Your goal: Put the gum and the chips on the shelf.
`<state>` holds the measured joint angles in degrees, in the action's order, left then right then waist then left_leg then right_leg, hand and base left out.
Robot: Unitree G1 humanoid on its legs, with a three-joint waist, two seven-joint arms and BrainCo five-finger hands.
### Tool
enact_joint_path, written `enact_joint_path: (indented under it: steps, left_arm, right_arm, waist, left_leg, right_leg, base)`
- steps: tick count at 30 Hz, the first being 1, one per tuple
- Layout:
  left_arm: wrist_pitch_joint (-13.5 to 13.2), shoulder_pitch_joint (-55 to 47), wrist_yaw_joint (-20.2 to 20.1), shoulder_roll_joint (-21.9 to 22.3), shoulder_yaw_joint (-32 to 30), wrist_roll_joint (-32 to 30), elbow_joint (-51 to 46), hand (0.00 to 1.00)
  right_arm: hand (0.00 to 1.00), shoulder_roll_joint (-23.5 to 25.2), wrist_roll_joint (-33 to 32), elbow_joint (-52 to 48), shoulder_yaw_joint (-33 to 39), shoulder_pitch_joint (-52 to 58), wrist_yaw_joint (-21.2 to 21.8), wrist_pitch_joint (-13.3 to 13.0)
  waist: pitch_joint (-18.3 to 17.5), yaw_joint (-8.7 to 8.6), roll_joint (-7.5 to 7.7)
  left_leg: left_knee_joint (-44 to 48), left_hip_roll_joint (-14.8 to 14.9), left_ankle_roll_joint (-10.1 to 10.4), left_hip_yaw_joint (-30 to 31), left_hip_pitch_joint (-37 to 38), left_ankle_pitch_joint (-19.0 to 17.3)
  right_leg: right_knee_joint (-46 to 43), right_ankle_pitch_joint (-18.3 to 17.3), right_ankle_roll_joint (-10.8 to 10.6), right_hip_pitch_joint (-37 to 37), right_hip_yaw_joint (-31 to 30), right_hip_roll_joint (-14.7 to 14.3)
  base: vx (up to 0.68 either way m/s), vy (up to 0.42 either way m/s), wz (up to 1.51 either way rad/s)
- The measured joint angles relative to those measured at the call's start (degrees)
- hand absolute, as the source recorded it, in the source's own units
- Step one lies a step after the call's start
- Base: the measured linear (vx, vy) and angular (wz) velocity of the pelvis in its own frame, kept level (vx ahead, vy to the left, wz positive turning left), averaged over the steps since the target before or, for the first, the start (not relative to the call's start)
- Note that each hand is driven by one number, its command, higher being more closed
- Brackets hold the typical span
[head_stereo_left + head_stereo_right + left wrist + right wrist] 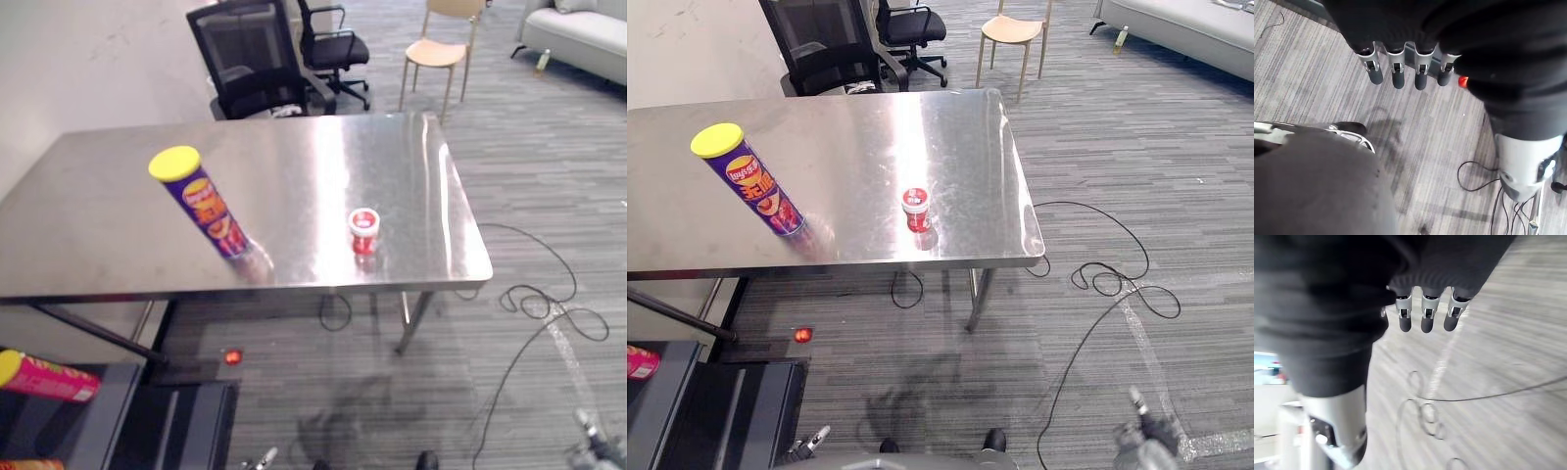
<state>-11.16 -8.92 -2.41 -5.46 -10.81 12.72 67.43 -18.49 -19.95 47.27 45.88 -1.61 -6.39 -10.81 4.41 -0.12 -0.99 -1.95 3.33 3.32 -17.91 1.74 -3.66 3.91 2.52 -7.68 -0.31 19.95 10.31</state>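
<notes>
A purple chips tube [208,208] with a yellow lid stands on the steel table [323,157], toward its front left. The gum [363,230], a small red tub with a white lid, stands to the right of it near the front edge. The dark shelf [110,416] is low at the left, below the table's front, and a pink can [49,378] with a yellow lid lies on it. My left hand [1396,73] hangs over the floor, open and holding nothing. My right hand [1422,316] hangs open above the floor too, well short of the table.
Two black office chairs [250,59] stand behind the table. A wooden chair [441,44] and a light sofa [578,29] are farther back right. A small red light [232,357] glows on the floor under the table's front edge.
</notes>
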Motion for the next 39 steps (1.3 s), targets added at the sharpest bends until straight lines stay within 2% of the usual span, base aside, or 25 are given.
enact_joint_path:
  steps: [2,4,8,12,14,18,21,26,32,39]
  left_arm:
    - [-0.1,-0.6,0.2,0.5,-0.6,0.6,-1.1,0.00]
    - [-0.2,-1.2,0.4,0.6,-0.7,0.7,-2.1,0.00]
    - [-0.3,-1.6,1.2,0.6,-0.7,0.7,-2.7,0.00]
    - [-0.2,-2.2,1.4,0.6,-0.6,0.7,-4.2,0.00]
    - [-0.2,-2.2,1.3,0.5,-0.1,0.7,-4.7,0.00]
    - [-0.2,-2.3,1.0,-0.1,1.7,0.5,-5.7,0.00]
    - [-0.4,-2.3,0.9,-0.5,2.7,0.5,-5.9,0.00]
    - [-0.4,-2.4,0.9,-1.1,4.0,0.5,-5.8,0.00]
    - [-0.3,-2.4,1.1,-1.2,4.4,-0.1,-5.8,0.00]
    - [-0.2,-2.3,1.5,-1.4,5.0,-0.2,-5.8,0.00]
  right_arm:
    - [0.00,-0.9,3.9,-14.0,-2.6,-0.3,-2.7,-0.6]
    - [0.00,-0.9,7.4,-20.8,-3.3,-1.4,-5.5,-2.1]
    - [0.00,-0.8,12.7,-31.6,-7.1,-2.3,-8.0,-2.4]
    - [0.00,-0.9,15.1,-41.2,-14.8,-1.8,-5.1,-2.6]
    - [0.00,-1.2,15.6,-43.4,-17.8,-1.7,-3.1,-2.7]
    - [0.00,-4.5,15.5,-44.2,-27.1,-2.0,3.1,-3.9]
    - [0.00,-5.4,14.6,-44.1,-31.7,-2.7,6.1,-4.2]
    - [0.00,-6.0,14.3,-42.4,-38.3,-5.8,8.3,-4.2]
    - [0.00,-6.0,14.3,-39.6,-45.3,-10.1,8.3,-4.2]
    - [0.00,-5.9,14.3,-38.6,-49.5,-13.7,8.9,-4.1]
  waist:
    - [-0.1,-0.65,-0.08]
    - [-0.1,-0.74,0.00]
    - [-0.1,-0.74,0.12]
    - [-0.1,-0.57,0.24]
    - [0.0,0.16,0.35]
    - [0.2,0.72,0.68]
    - [0.3,1.47,0.89]
    - [0.4,1.86,1.05]
    - [0.6,2.06,1.11]
    - [2.2,2.59,1.16]
  left_leg:
    - [0.0,0.0,0.0,0.1,-0.9,0.0]
    - [0.0,0.1,0.0,0.1,-1.1,0.0]
    - [0.0,0.1,-0.1,0.8,-1.5,-0.1]
    - [0.1,0.2,-0.1,0.9,-2.0,-0.1]
    - [0.1,0.2,-0.1,1.0,-2.0,-0.1]
    - [0.2,0.2,-0.1,1.4,-2.3,-0.1]
    - [0.2,0.2,-0.1,1.5,-2.6,0.0]
    - [0.2,0.1,-0.1,1.7,-2.7,0.0]
    - [0.3,0.0,-0.2,2.6,-3.1,0.0]
    - [0.6,0.1,-0.2,3.1,-3.6,0.0]
  right_leg:
    - [-0.2,0.1,0.1,-1.1,-0.2,0.0]
    - [-0.5,0.1,0.1,-1.4,-0.2,-0.1]
    - [-0.7,0.1,0.1,-1.8,-0.1,-0.1]
    - [-1.1,0.1,0.1,-2.6,-0.4,-0.1]
    - [-1.2,0.1,0.1,-2.6,-0.4,-0.1]
    - [-1.5,0.1,0.1,-2.7,-0.1,0.0]
    - [-1.8,0.1,0.1,-3.1,-0.1,0.0]
    - [-2.0,0.1,0.1,-3.2,-0.1,0.1]
    - [-2.0,0.1,0.1,-3.3,0.2,0.1]
    - [-2.0,0.1,0.1,-3.4,0.5,0.1]
  base:
    - [-0.05,-0.028,-0.02]
    - [-0.04,-0.029,0.00]
    - [-0.04,-0.022,0.02]
    - [-0.04,-0.023,-0.03]
    - [0.00,0.000,0.00]
    - [-0.02,-0.011,0.05]
    - [-0.01,-0.005,0.01]
    - [0.00,0.000,0.00]
    - [-0.02,-0.018,0.04]
    - [-0.01,-0.008,0.02]
